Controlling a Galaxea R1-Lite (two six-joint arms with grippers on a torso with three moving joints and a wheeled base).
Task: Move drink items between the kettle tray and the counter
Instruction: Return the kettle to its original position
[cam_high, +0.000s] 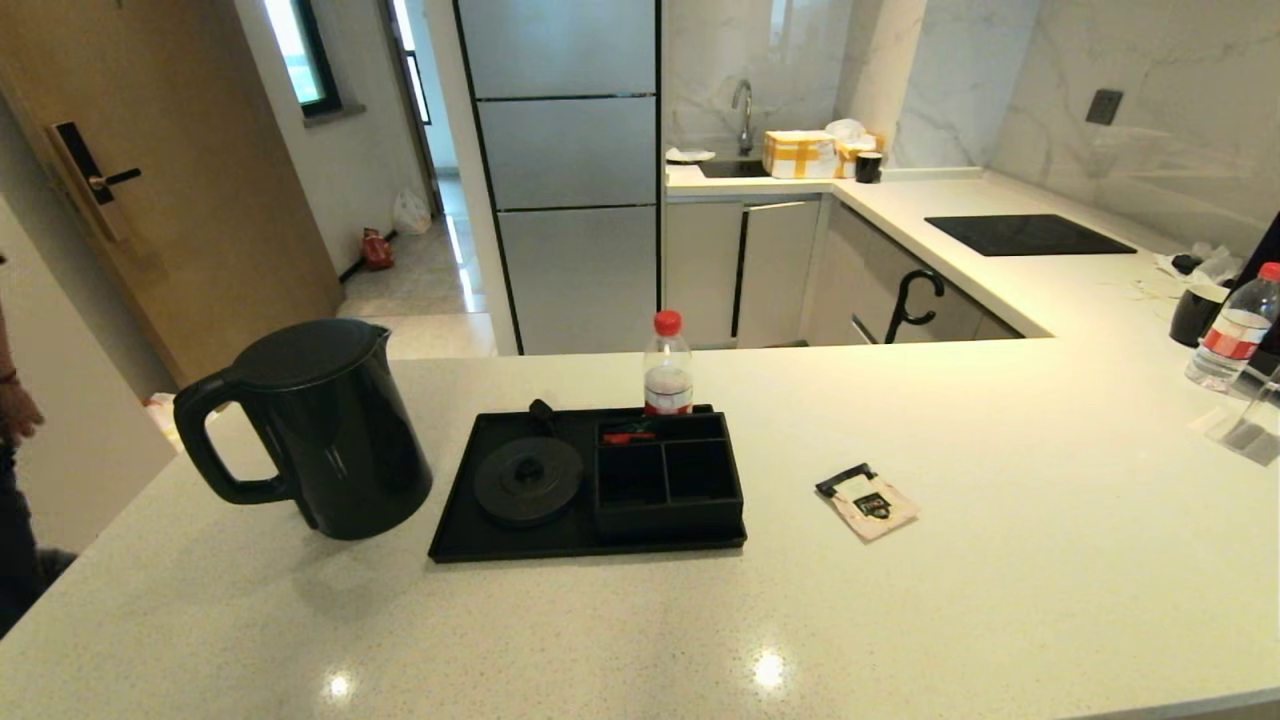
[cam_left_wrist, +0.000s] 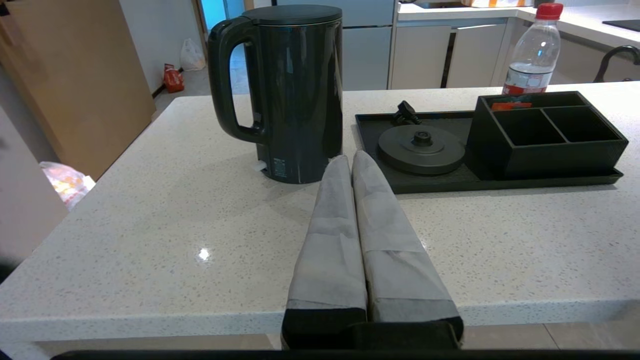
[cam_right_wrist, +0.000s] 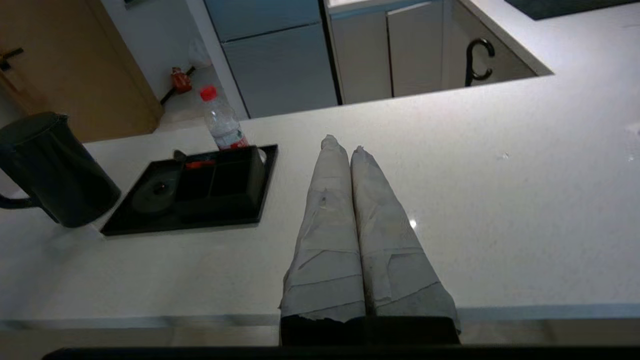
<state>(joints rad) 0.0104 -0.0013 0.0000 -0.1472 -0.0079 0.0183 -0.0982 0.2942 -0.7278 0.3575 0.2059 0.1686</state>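
Kettle (cam_high: 318, 425) upright on counter (cam_high: 700, 620) — handle leftward; left gripper (cam_left_wrist: 348, 160), right gripper (cam_right_wrist: 342, 146) jaws closed, empty.

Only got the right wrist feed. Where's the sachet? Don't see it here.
Observer: Head view shows the sachet lying flat on the counter, apart from the kettle tray, on its right.
Operator: Kettle on its base?
Observer: No. In the left wrist view the kettle stands on the counter beside the tray; the round base is bare.
Operator: Left claw state?
Observer: The left claw is shut and holds nothing, over the counter's near edge, pointing at the gap between kettle and tray.
Operator: Anything in the compartments?
Observer: An orange-red item lies in the long back compartment; the two front ones look empty.
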